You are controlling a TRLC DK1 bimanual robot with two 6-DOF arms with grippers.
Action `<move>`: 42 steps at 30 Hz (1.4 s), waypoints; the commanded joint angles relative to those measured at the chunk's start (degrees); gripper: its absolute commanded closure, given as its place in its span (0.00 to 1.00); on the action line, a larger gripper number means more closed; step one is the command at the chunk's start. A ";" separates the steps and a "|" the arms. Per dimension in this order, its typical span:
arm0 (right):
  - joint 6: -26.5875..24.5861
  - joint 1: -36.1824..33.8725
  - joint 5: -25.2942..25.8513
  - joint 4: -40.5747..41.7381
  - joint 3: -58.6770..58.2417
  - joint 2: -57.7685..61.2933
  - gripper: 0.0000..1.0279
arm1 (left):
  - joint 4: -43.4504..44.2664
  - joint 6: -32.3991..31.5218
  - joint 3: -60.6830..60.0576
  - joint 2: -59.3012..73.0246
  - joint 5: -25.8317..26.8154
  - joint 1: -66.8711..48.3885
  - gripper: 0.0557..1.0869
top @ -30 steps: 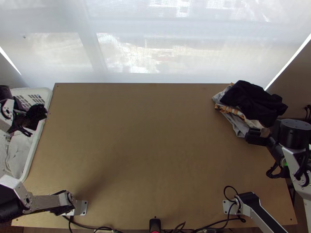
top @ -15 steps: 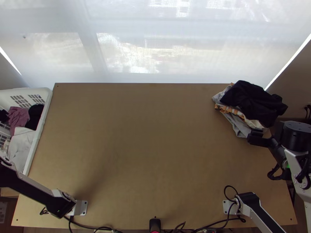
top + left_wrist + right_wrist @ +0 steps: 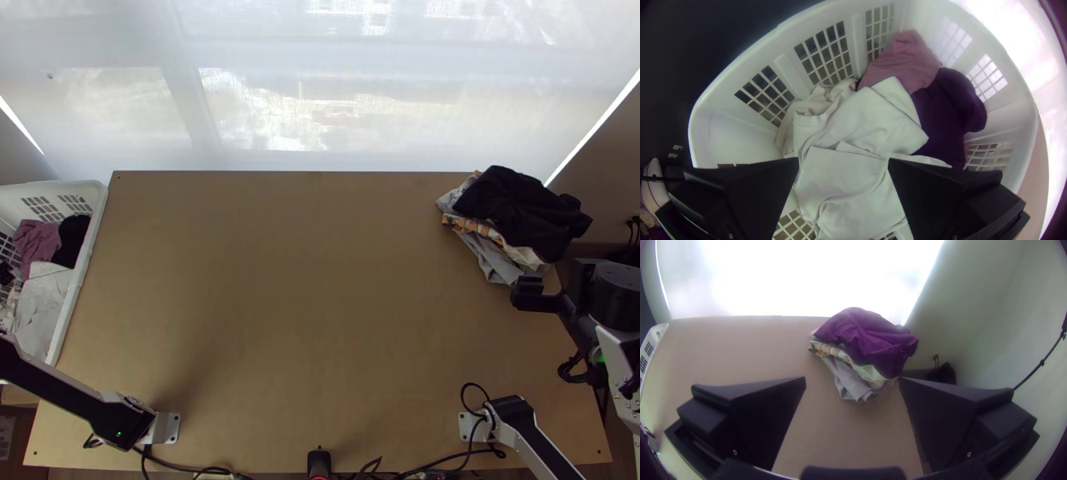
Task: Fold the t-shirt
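Ok so AFAICT the folding isn't happening rn, this is looking more like the picking stage. The left pincer (image 3: 843, 160) is hanging over the laundry basket (image 3: 724, 138), fingers standing wide apart, gripping nothing. The white cloth (image 3: 862, 120) is lying rumpled in there, and IMO that's prob being our t-shirt, tho I can't tell for sure b/c no neckline is showing.

Main worry: a double grab. The white cloth is lying in overlapping layers w/ a beige cloth (image 3: 811, 106) bunching right beside it, so a deep pinch is risking 2 pieces coming up together. The mauve cloth (image 3: 907, 62) and dark purple cloth (image 3: 947, 111) are crowding the other side too, so they're prob the next ones at risk of getting dragged along.

Opposite problem: a shallow pinch is risking just a crease, and then the thing is slipping out over the rim. Also those fingers are spreading pretty wide, so coming down near the wall could mean catching the plastic and tugging the basket, FWIW.

Other side, the right pincer (image 3: 852, 380) is waiting wide open and empty near the clothes pile (image 3: 867, 338) on the worktop (image 3: 320, 280). That pile is sitting kinda lopsided, w/ a grey cloth (image 3: 849, 378) poking out underneath, so a careless bump there is risking a topple.
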 commanded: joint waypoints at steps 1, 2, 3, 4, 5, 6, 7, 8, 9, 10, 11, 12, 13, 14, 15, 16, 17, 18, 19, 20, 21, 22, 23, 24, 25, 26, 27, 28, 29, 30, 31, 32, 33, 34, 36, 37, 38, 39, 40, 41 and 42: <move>-3.09 -0.15 -0.01 -1.32 -1.14 -1.41 0.05 | 9.75 2.25 -4.51 6.64 -1.12 3.22 0.05; -3.09 -0.15 -0.01 -1.68 -1.49 -1.59 0.05 | 10.63 2.52 -4.78 7.78 -1.12 3.58 0.05; -3.09 -0.06 -0.01 -2.03 -1.93 -1.85 0.05 | 11.69 2.52 -5.13 8.74 -1.12 3.93 0.05; -3.18 -0.06 -0.01 -2.47 -2.19 -2.03 0.05 | 12.74 2.60 -5.48 9.71 -1.12 4.37 0.05; -3.36 -0.06 -0.01 -2.82 -2.37 -2.03 0.05 | 13.44 2.95 -5.66 10.77 -1.12 4.72 0.05; -3.53 -0.06 -0.01 -3.17 -2.54 -2.12 0.05 | 14.15 3.04 -5.75 11.73 -1.12 4.98 0.05; -3.89 -0.15 -0.01 -3.35 -2.63 -2.12 0.05 | 15.03 3.22 -5.83 12.61 -1.12 5.16 0.05; -4.32 -0.15 -0.01 -3.61 -2.63 -2.12 0.05 | 15.73 3.22 -5.92 13.58 -1.04 5.42 0.05; -4.50 -0.15 -0.01 -3.87 -2.72 -2.12 0.05 | 16.17 3.31 -5.92 14.55 -1.04 5.42 0.05; -4.68 -0.15 -0.01 -4.05 -2.72 -2.12 0.05 | 16.70 3.48 -6.01 15.42 -1.04 5.42 0.05; -4.68 -0.23 -0.01 -4.31 -2.63 -1.94 0.05 | 17.75 3.75 -6.36 16.13 -0.86 5.25 0.05; -4.68 -0.41 -0.01 -4.66 -2.37 -1.59 0.05 | 18.54 4.01 -6.62 16.74 -0.42 4.89 0.05; -4.50 -0.59 -0.01 -5.02 -2.19 -1.06 0.05 | 19.07 4.19 -6.71 17.36 -0.07 4.37 0.05; -4.24 -0.67 -0.09 -5.28 -1.84 -0.53 0.05 | 19.33 4.36 -6.54 17.97 -0.07 3.66 0.05; -3.97 -0.67 -0.09 -5.63 -1.49 -0.01 0.05 | 19.77 4.62 -6.54 18.32 0.02 2.87 0.05; -3.62 -0.76 -0.09 -5.81 -1.31 0.52 0.05 | 20.56 4.62 -6.45 18.59 0.02 2.08 0.05; -3.36 -0.76 -0.09 -5.90 -1.22 0.96 0.05 | 20.65 4.62 -6.01 19.03 0.02 1.47 0.05; -3.18 -0.85 -0.09 -5.98 -1.14 1.22 0.05 | 20.74 4.45 -5.48 19.55 0.02 1.03 0.05; -2.92 -0.85 -0.09 -6.25 -1.14 1.40 0.05 | 20.74 4.19 -4.87 20.08 0.02 0.76 0.05; -2.57 -0.94 -0.18 -6.60 -1.14 1.57 0.05 | 20.91 4.01 -4.34 20.61 0.02 0.50 0.05; -2.48 -1.11 -0.18 -6.86 -1.14 1.57 0.05 | 21.00 3.66 -3.64 21.22 0.02 0.41 0.05; -2.48 -1.38 -0.18 -7.13 -1.14 1.66 0.05 | 21.18 3.57 -3.11 21.75 0.02 0.32 0.05; -2.48 -1.64 -0.18 -7.39 -1.14 1.66 0.05 | 21.18 3.48 -2.49 22.54 0.02 0.15 0.05; -2.48 -1.90 -0.18 -7.74 -0.96 1.66 0.05 | 21.18 3.48 -1.79 23.25 0.02 -0.12 0.05; -2.48 -2.17 -0.18 -8.00 -0.87 1.66 0.05 | 21.00 3.57 -1.26 24.04 0.02 -0.38 0.05; -2.48 -2.26 -0.18 -8.36 -0.87 1.66 0.05 | 21.09 3.66 -1.09 24.56 0.02 -0.55 0.05; -2.48 -2.34 -0.18 -8.62 -0.87 1.75 0.05 | 21.09 3.66 -0.74 25.18 0.02 -0.73 0.05; -2.48 -2.61 -0.18 -8.80 -0.87 1.75 0.05 | 21.18 3.57 -0.47 25.80 0.02 -0.99 0.05; -2.48 -2.78 -0.18 -8.97 -0.87 1.93 0.05 | 21.18 3.48 -0.21 26.32 0.02 -1.17 0.05; -2.48 -2.87 -0.18 -9.15 -0.87 2.01 0.05 | 21.18 3.39 0.06 26.76 0.02 -1.35 0.05; -2.48 -2.96 -0.18 -9.32 -0.78 2.19 0.05 | 21.18 3.22 0.14 27.38 0.02 -1.52 0.08; -2.48 -2.96 -0.18 -9.41 -0.61 2.45 0.05 | 21.18 2.78 0.23 27.73 0.02 -1.70 0.13; -2.48 -3.13 -0.18 -9.50 -0.34 2.72 0.05 | 21.18 2.43 0.23 28.17 0.11 -1.79 0.19; -2.48 -3.13 -0.18 -9.59 -0.17 2.89 0.05 | 21.18 2.08 0.23 28.61 0.11 -1.79 0.26; -2.48 -3.22 -0.18 -9.67 0.27 3.33 0.05 | 21.18 1.11 0.32 29.14 0.98 -1.79 0.39; -2.48 -3.31 -0.18 -9.76 0.36 3.51 0.05 | 21.09 0.85 0.32 29.40 1.34 -1.79 0.45; -2.48 -3.40 -0.18 -9.85 0.45 3.51 0.05 | 21.09 0.49 0.41 29.66 1.25 -1.79 0.57; -2.48 -3.49 -0.18 -9.94 0.45 3.60 0.05 | 21.09 -0.12 0.49 29.66 1.25 -1.61 0.66; -2.48 -3.57 -0.18 -10.03 0.36 3.60 0.05 | 21.00 -0.56 0.76 29.66 1.25 -1.35 0.74; -2.39 -3.57 -0.18 -10.03 0.36 3.60 0.05 | 20.83 -0.91 0.85 29.49 1.25 -1.26 0.85; -2.39 -3.66 -0.18 -10.11 0.36 3.60 0.05 | 20.74 -0.91 0.85 29.14 1.25 -1.17 0.96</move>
